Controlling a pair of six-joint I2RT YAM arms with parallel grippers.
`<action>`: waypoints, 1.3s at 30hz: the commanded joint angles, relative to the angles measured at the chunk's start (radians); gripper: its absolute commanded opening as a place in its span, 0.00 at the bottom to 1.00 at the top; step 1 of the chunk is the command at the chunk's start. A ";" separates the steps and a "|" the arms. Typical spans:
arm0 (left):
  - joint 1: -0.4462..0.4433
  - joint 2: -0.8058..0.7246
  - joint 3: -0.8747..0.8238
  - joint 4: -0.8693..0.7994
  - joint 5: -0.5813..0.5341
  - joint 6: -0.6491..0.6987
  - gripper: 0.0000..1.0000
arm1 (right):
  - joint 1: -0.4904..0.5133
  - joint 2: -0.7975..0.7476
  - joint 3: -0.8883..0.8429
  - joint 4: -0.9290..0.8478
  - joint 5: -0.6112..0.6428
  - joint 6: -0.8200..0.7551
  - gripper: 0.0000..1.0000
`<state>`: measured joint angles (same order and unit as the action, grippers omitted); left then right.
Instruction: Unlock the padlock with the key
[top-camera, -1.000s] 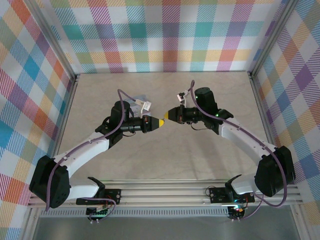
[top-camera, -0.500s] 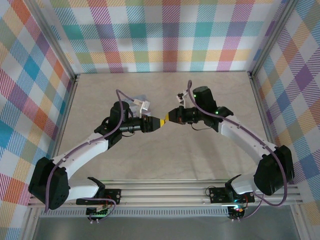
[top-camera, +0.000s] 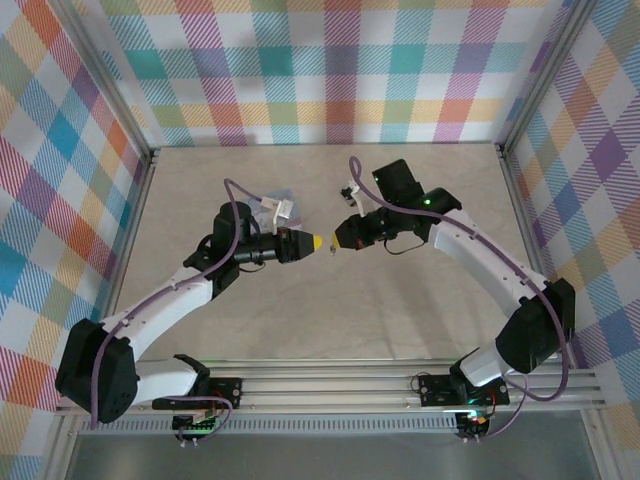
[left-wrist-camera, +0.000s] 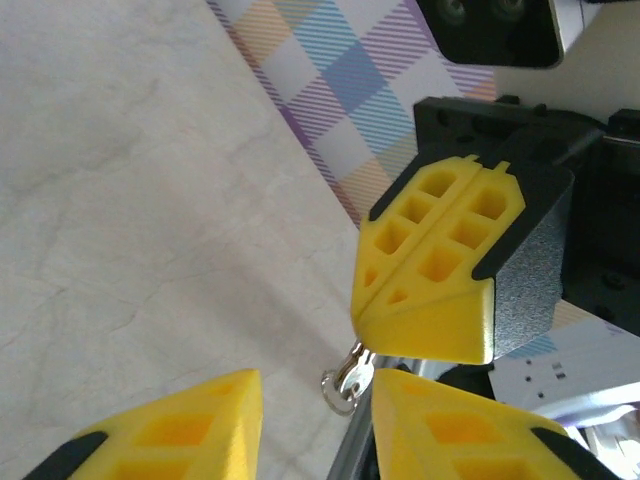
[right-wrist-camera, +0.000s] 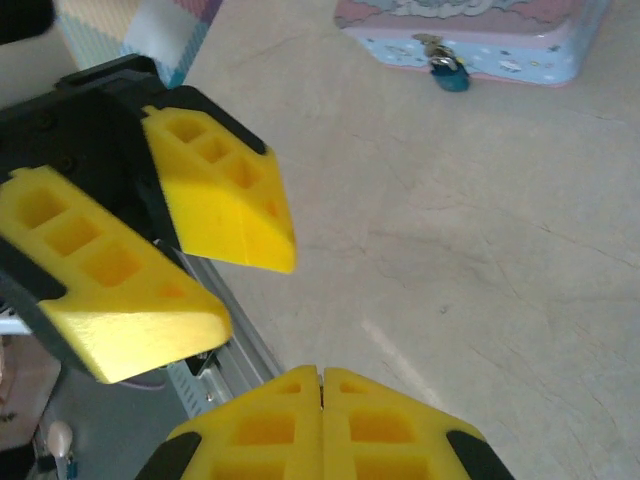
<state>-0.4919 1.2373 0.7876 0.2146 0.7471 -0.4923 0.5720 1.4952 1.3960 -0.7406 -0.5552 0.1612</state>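
1. Right gripper (right-wrist-camera: 320, 392) is clamped on the key (left-wrist-camera: 347, 382), which pokes out beneath its closed tips.
2. Left gripper (top-camera: 314, 243) faces it nose to nose, fingers parted, just beside the key.
3. Padlock (right-wrist-camera: 447, 72) sits against the tin (right-wrist-camera: 480, 45), well apart from both.

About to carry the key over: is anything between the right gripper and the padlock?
Nothing visible. In the right wrist view, bare table lies between the right gripper, shut on the key, and the padlock at the tin. The open left gripper sits just beside that line.
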 joint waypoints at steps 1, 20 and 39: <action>0.006 0.024 0.010 0.075 0.106 -0.013 0.30 | 0.006 -0.029 -0.028 0.022 -0.078 -0.081 0.00; 0.006 0.060 -0.011 0.145 0.202 -0.035 0.25 | 0.006 -0.091 -0.121 0.209 -0.182 -0.112 0.00; 0.006 0.064 -0.026 0.140 0.231 -0.021 0.31 | 0.006 -0.114 -0.157 0.259 -0.193 -0.135 0.00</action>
<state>-0.4919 1.2968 0.7845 0.3370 0.9535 -0.5278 0.5720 1.4067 1.2537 -0.5156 -0.7090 0.0593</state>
